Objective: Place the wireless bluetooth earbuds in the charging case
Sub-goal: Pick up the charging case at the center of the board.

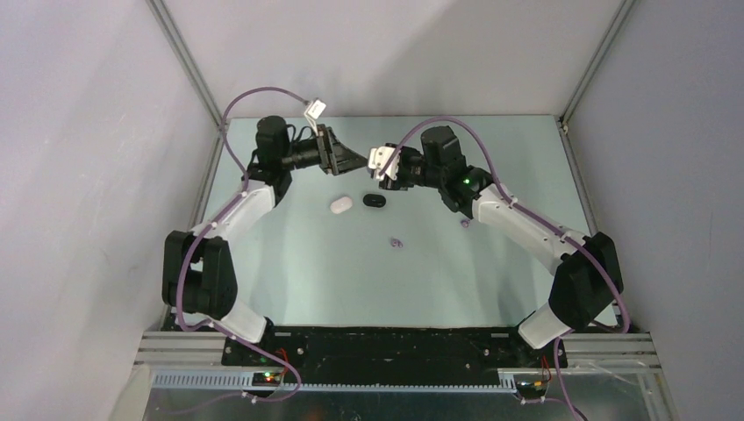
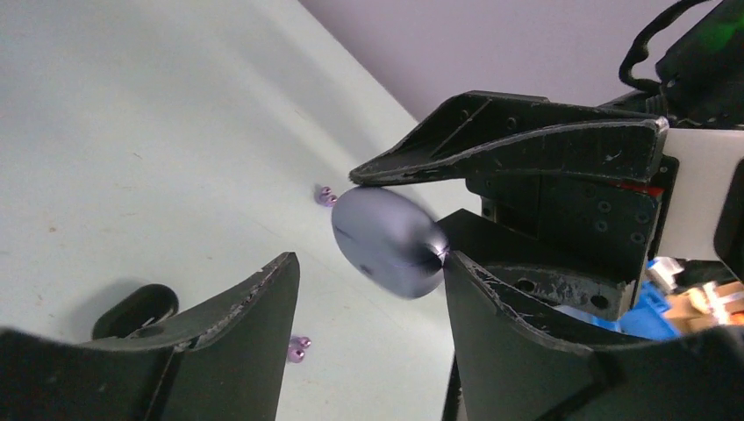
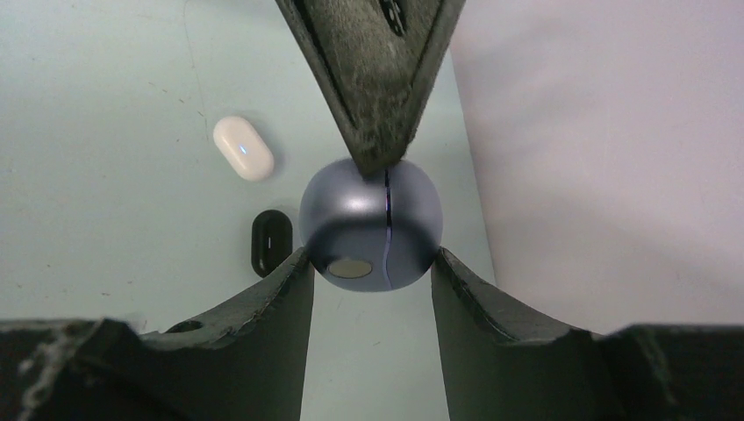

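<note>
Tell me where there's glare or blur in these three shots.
Right wrist view: a soft highlight on the charging case, no harsh glare. Left wrist view: the case looks smeared at its edges, and the lavender earbuds are soft. Top view: even light on the table, no blur.

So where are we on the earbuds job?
Nothing seated yet. In hand: right gripper clamps the lavender case, lid seam shut; left gripper open, one finger on it. To do: open lid, load the buds lying on the table.
</note>
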### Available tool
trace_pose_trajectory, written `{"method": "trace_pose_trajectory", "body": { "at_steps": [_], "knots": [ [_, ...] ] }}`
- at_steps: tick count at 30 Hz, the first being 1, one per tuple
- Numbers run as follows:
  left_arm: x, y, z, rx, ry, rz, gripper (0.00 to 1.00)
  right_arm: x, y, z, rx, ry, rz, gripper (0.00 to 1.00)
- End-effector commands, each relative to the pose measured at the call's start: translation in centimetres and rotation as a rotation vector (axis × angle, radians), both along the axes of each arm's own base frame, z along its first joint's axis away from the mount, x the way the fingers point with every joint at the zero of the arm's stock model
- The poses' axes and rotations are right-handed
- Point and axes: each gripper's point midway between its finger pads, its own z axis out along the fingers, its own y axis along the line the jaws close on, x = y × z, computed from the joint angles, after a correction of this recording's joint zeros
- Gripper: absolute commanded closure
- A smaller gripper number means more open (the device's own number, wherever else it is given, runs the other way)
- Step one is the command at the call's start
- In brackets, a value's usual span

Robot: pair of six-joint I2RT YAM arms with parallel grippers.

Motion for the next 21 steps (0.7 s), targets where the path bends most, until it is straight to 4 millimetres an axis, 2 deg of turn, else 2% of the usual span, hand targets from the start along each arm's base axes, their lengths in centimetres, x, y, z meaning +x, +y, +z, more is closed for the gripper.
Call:
{"method": "trace_pose_trajectory", "body": {
  "at_steps": [1, 6, 14, 20, 21],
  "knots": [
    [-1.0, -1.4, 0.6, 0.141, -0.115, -0.01, 0.33, 0.4, 0.9, 0.9, 0.02, -0.052, 0.004, 0.71],
    [0.2, -1.0, -1.2, 0.231, -0.069, 0.07, 0.38, 0.4, 1.0, 1.1, 0.023, -0.061, 0.004, 0.72],
    [-0.2, -1.5, -1.4, 0.232, -0.072, 0.039, 0.52, 0.3, 1.1, 1.8, 0.041, -0.07, -0.005, 0.73],
    [-0.7, -2.1, -1.1, 0.197, -0.075, -0.017, 0.68, 0.3, 1.1, 1.9, 0.044, -0.07, -0.006, 0.73],
    [-0.9, -2.2, -0.9, 0.184, -0.08, -0.033, 0.77, 0.3, 1.0, 1.9, 0.043, -0.07, -0.007, 0.73]
  ]
}}
